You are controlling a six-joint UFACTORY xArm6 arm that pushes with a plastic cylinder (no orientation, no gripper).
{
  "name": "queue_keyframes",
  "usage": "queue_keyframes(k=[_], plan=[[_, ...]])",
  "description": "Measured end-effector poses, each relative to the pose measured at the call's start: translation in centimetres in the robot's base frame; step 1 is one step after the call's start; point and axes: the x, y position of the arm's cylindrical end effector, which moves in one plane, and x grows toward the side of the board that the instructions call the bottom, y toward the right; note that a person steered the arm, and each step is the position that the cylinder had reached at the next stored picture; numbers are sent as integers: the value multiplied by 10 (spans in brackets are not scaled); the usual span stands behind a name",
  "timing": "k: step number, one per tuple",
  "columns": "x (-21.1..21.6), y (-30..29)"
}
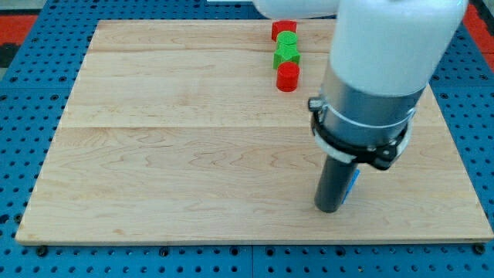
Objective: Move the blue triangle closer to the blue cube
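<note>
My tip [331, 208] rests on the wooden board [193, 139] near the view's bottom right. A sliver of a blue block [353, 180] shows just right of the rod, touching or nearly touching it; its shape cannot be made out. Most of it is hidden behind the rod and the arm body [382, 69]. No other blue block is visible; the arm hides much of the board's right side.
At the view's top centre a column of blocks runs downward: a red block [283, 29], a green block [286, 39], a second green block [286, 54] and a red cylinder [288, 76]. A blue pegboard surface [31, 93] surrounds the board.
</note>
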Motion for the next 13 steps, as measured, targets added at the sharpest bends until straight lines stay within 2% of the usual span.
queue_keyframes(k=[2, 8, 13], plan=[[-4, 40], [-30, 32], [-34, 54]])
